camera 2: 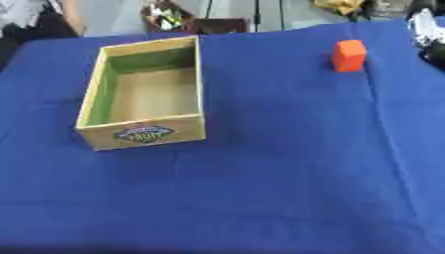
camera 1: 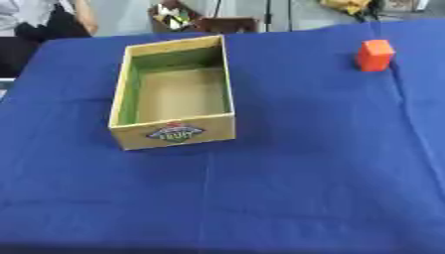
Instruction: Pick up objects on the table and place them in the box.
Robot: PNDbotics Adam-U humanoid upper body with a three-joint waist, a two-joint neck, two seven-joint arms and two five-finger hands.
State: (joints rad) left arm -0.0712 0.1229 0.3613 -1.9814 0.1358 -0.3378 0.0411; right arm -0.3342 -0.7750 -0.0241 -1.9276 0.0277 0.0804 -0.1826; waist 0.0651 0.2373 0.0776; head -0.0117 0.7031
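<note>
Left eye view: 1 orange block point(camera 1: 375, 54) upright on blue cloth point(camera 1: 304, 178), far right, well apart from empty box point(camera 1: 174, 133). Right hand point(camera 2: 427, 34) barely in at right edge, open or closed impossible to tell. Approach from above, close across 2 opposite flat faces, lift clear of box wall

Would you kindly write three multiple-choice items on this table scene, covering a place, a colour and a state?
1. Where does the orange block stand relative to the box?
A. inside it
B. to its far right, apart
C. on its near wall

2. What colour is the cloth on the table?
A. blue
B. white
C. red

3. What does the box hold?
A. the block
B. a cup
C. nothing visible

Answers: 1 B, since bare cloth separates them; 2 A, as blue covers the whole tabletop; 3 C, as its plain floor shows bare.
</note>
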